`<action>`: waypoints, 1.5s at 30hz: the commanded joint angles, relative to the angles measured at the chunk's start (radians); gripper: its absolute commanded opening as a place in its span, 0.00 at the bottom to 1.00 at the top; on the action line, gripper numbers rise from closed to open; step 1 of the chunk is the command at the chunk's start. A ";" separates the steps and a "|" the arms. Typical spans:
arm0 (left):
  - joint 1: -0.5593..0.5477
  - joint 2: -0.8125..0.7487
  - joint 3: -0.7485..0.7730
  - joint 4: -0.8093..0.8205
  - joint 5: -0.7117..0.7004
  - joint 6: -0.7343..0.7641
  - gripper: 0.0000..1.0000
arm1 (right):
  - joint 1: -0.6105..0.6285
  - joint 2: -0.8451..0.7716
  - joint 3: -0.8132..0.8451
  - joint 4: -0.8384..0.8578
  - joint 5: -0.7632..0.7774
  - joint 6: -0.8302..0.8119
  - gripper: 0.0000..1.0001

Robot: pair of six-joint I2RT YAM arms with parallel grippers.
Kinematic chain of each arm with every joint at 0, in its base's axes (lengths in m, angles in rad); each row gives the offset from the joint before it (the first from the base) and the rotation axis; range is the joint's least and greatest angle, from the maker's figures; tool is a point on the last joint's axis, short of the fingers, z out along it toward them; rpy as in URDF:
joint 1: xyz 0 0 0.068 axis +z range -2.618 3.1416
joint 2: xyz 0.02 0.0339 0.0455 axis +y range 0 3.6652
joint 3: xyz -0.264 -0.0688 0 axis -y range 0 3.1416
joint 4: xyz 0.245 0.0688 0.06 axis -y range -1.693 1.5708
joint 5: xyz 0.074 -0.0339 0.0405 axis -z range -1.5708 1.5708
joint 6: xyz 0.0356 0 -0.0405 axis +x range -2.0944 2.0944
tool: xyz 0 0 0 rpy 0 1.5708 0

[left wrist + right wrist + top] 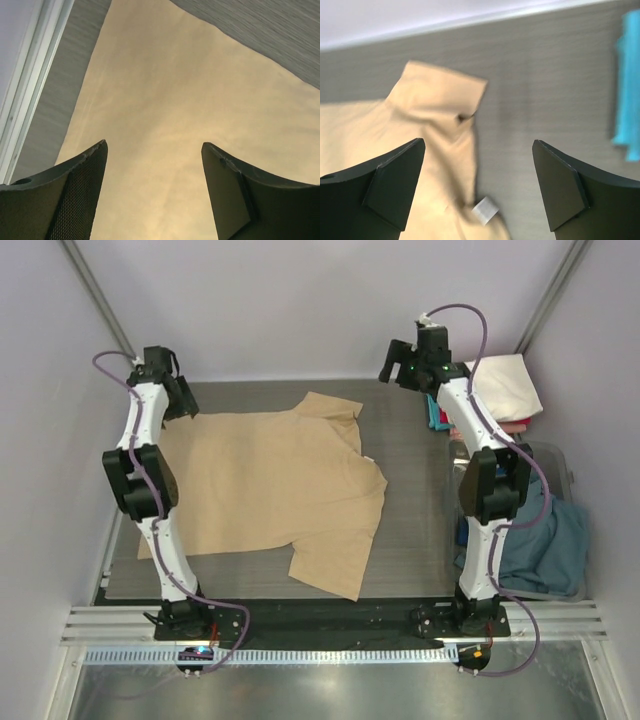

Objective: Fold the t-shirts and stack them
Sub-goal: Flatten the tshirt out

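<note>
1. You have one tan short-sleeved cloth t-shirt (pixel 270 490) spread flat on the dark grey wood-grain table (pixel 410 540), left of centre. Its neck is toward the right, with one sleeve toward the far edge and one toward the near edge.
2. Your left claw (pixel 155 147) has its two dark fingers spread wide with nothing between them, over the shirt's far-left corner. It does not touch the cloth.
3. Your right claw (pixel 479 142) is also wide and empty, over bare table just beside the far sleeve.
4. One small white label (pixel 485 208) shows at the shirt's neck.
5. At the far right sits one folded cream-white shirt (pixel 505 385), with a pink-red edge (pixel 515 426) under it and one teal piece (pixel 437 415) beside it.
6. One pale plastic bin (pixel 560 455) at the near right holds crumpled slate-blue cloth (pixel 550 540). You cannot count the shirts in it.
</note>
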 commanded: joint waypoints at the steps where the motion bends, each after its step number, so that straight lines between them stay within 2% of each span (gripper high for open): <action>1: -0.006 -0.217 -0.142 0.019 -0.079 -0.052 0.77 | 0.103 -0.136 -0.184 0.121 -0.064 0.046 0.95; 3: -0.009 -0.320 -0.243 0.049 -0.084 -0.082 0.76 | 0.166 -0.149 -0.285 0.164 -0.090 0.069 0.95; 5: -0.009 -0.406 -0.376 0.061 -0.060 -0.153 0.75 | 0.212 -0.117 -0.312 0.212 -0.101 0.090 0.94; 8: -0.010 -0.496 -0.575 0.125 0.025 -0.219 0.72 | 0.231 -0.022 -0.247 0.209 -0.113 0.110 0.91; 10: -0.030 -0.588 -0.719 0.187 0.028 -0.247 0.73 | 0.237 0.030 -0.177 0.209 -0.135 0.112 0.88; 13: -0.062 -0.677 -0.851 0.205 0.011 -0.265 0.72 | 0.240 0.135 -0.062 0.171 -0.127 0.094 0.86; 16: -0.100 -0.757 -0.931 0.208 0.057 -0.280 0.71 | 0.240 0.243 0.049 0.137 -0.095 0.077 0.84; 20: -0.150 -0.859 -0.993 0.192 0.020 -0.256 0.71 | 0.238 0.371 0.173 0.122 -0.055 0.068 0.82; 21: -0.194 -0.880 -1.005 0.187 0.020 -0.254 0.71 | 0.238 0.392 0.222 0.117 -0.045 0.063 0.83; 25: -0.222 -0.967 -1.082 0.175 0.016 -0.224 0.71 | 0.225 0.515 0.325 0.113 0.003 0.066 0.83; 29: -0.249 -0.986 -1.111 0.178 -0.004 -0.219 0.71 | 0.206 0.613 0.438 0.140 0.080 0.068 0.84; 31: -0.262 -0.978 -1.097 0.181 0.002 -0.216 0.71 | 0.194 0.636 0.472 0.220 0.106 0.061 0.85; 33: -0.263 -0.971 -1.093 0.179 0.003 -0.213 0.71 | 0.182 0.640 0.449 0.348 0.114 0.052 0.87; 36: -0.272 -0.992 -1.105 0.185 -0.006 -0.216 0.70 | 0.180 0.626 0.471 0.466 -0.002 -0.003 0.90; 38: -0.295 -1.009 -1.107 0.185 -0.044 -0.214 0.70 | 0.180 0.591 0.466 0.488 -0.015 -0.027 0.92; 40: -0.308 -1.037 -1.114 0.184 -0.067 -0.217 0.71 | 0.180 0.484 0.422 0.507 -0.020 -0.037 0.92; 44: -0.317 -1.072 -1.125 0.176 -0.107 -0.231 0.72 | 0.180 0.214 0.180 0.600 -0.044 -0.044 0.95; 45: -0.315 -1.076 -1.122 0.167 -0.122 -0.236 0.72 | 0.182 0.149 0.071 0.608 -0.047 -0.026 0.95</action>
